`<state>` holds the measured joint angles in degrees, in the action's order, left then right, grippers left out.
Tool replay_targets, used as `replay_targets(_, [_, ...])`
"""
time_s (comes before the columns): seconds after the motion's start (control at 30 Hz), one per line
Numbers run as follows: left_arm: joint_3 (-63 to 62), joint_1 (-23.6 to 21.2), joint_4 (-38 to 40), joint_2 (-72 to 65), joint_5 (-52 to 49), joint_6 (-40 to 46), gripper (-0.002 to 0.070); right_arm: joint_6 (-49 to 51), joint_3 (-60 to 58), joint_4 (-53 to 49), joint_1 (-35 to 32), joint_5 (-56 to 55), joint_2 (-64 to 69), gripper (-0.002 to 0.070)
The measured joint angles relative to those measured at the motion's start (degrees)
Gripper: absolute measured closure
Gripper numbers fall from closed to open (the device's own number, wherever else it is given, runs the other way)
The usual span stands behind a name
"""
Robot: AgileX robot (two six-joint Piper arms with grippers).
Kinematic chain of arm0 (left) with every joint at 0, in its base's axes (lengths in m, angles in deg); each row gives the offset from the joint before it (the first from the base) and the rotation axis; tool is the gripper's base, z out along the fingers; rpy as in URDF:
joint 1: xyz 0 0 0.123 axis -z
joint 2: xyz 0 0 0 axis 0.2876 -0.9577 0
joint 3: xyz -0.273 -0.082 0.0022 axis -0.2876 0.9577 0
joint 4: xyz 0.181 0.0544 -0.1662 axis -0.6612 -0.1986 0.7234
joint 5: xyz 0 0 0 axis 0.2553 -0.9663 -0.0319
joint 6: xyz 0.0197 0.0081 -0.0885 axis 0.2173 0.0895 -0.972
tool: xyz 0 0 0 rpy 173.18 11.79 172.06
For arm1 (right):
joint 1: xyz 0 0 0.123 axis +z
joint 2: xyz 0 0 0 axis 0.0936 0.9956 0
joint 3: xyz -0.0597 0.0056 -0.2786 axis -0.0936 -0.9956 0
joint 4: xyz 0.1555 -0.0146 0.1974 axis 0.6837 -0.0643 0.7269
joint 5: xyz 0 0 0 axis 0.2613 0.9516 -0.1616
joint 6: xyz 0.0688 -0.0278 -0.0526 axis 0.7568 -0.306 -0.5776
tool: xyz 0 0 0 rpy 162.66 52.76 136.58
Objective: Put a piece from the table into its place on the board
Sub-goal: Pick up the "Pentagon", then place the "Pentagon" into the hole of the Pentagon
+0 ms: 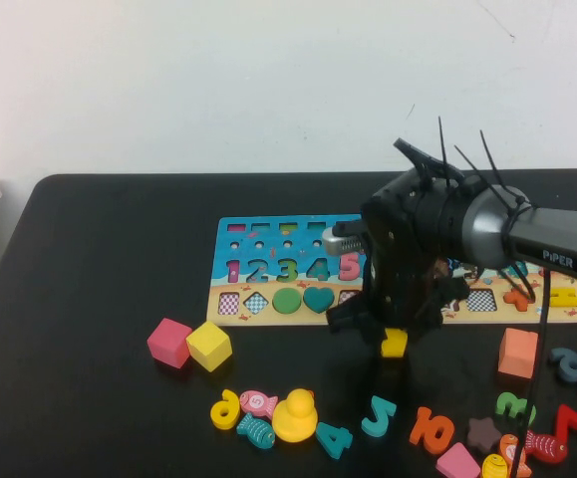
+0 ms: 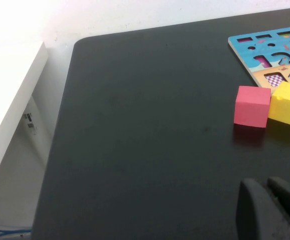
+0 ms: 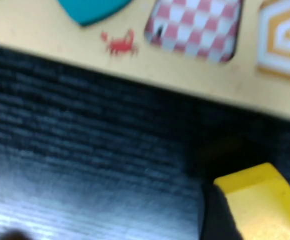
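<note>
Your right gripper (image 1: 393,339) sits low over the counter (image 1: 99,269), just in front of the board (image 1: 268,299)'s near edge, with the yellow piece (image 1: 395,344) between its fingers; you cannot tell from these views whether it is clamped on the piece or merely around it. In the right wrist view the piece (image 3: 260,202) lies against a dark finger (image 3: 217,215), close to the board's sandy band (image 3: 59,45). Your left gripper (image 2: 270,210) hangs over bare counter on the left, fingers close together, holding nothing. A pink cube (image 1: 168,342) and yellow cube (image 1: 208,346) touch each other near the board's left corner. A yellow duck (image 1: 294,415) sits among loose numbers nearer you.
</note>
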<state>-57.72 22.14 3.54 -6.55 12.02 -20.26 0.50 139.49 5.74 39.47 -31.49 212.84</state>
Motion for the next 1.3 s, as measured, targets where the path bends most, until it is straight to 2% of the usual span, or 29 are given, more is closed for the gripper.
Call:
replay_targets(0.3, [0.0, 0.0, 0.0, 0.0, 0.0, 0.3, 0.0676, -2.6, 7.9, -5.1, -0.1, 0.8, 0.0, 0.0309])
replay_targets(0.53, [0.0, 0.0, 0.0, 0.0, 0.0, 0.3, 0.0676, -2.6, 8.9, -7.9, -0.7, -0.6, 0.1, 0.0309])
replay_targets(0.67, [0.0, 0.0, 0.0, 0.0, 0.0, 0.3, 0.0676, -2.6, 9.0, -7.1, -1.7, -1.1, 0.7, 0.0309])
replay_targets(0.97, [0.0, 0.0, 0.0, 0.0, 0.0, 0.3, 0.0676, -3.1, 9.0, 2.0, -5.2, -1.3, 3.9, 0.0309])
replay_targets(1.3, [0.0, 0.0, -0.1, 0.0, 0.0, 0.3, 0.0676, -5.2, 9.0, 4.0, -5.2, -3.3, 4.7, 0.0309])
